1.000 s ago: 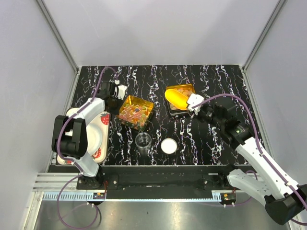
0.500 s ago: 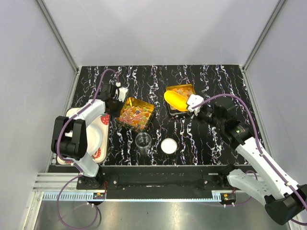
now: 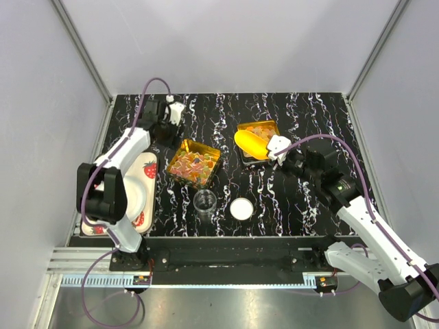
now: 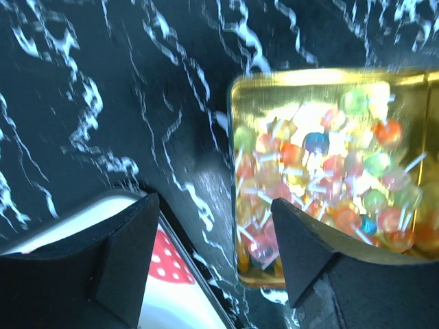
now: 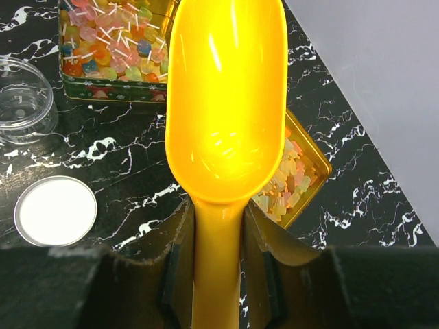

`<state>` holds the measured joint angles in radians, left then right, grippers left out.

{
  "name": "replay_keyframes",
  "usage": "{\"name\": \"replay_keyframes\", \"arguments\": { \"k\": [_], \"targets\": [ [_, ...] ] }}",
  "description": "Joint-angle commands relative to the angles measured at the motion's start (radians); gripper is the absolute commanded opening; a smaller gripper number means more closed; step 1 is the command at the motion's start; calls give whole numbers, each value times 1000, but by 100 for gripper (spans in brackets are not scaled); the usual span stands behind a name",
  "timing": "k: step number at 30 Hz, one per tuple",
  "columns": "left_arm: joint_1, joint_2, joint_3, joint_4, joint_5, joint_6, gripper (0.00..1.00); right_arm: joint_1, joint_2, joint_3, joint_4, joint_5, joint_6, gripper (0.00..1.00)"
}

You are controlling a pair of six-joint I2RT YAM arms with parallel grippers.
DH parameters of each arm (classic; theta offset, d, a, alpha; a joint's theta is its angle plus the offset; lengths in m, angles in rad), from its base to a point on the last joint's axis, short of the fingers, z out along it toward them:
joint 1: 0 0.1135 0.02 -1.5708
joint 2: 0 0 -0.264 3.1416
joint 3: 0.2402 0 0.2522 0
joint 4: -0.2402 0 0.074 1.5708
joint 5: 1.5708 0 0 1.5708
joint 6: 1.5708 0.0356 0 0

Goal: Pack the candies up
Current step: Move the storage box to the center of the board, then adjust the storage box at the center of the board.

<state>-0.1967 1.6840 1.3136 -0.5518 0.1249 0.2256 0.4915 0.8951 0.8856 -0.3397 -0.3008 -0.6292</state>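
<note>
Gold tin [image 5: 317, 154] on the far right part of the bench [image 3: 302, 110] holds the candies [image 5: 291, 175]: small gummy pieces, orange, yellow and green, loose in the tin, with none seen anywhere else. Right hand [image 5: 216, 226] is clenched on the handle of a yellow-orange scoop [image 5: 226, 103], whose bowl hangs over the near edge of that tin. Bowl is bare inside, no load. Second tin [image 5: 110, 91], nearer the middle, is full of coloured sweets on white sticks. Near it stands a clear jar [image 5: 24, 99], open, seemingly with nothing in it, though a speck on its floor is too small to read. Its white lid [image 5: 55, 210] lies flat just beside it, apart from it. Left hand [image 4: 214, 205] is released, fingers wide with nothing between them, hanging above the bench between the second tin and a strawberry-print plate [image 4: 164, 274]. Judgement: packing is barely begun. Nothing is transferred; left to do are scooping from the tin, tipping into the jar, probably several loads, then fitting the lid.
</note>
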Motion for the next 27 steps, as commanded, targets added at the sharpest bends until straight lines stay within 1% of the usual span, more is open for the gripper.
{"name": "replay_keyframes", "arguments": {
  "k": [1,3,6,9,17,22,27],
  "targets": [
    [-9,130,163,-32,25,37,70,-4,-10,10,31,-11,13,0],
    [-9,202,234,-65,36,41,69,-4,-10,10,31,-9,13,0],
    [-15,262,309,-101,58,38,67,-5,-12,12,31,-8,14,0],
    [-23,321,349,-125,53,41,65,-4,-10,12,31,-4,13,0],
    [-33,370,355,-128,39,46,59,-4,-2,9,31,-11,11,0],
    [-41,401,365,-129,18,41,53,-4,-4,9,30,-11,11,0],
    [-44,434,385,-128,-5,28,51,-4,-2,7,30,-14,11,0]
  ]
}}
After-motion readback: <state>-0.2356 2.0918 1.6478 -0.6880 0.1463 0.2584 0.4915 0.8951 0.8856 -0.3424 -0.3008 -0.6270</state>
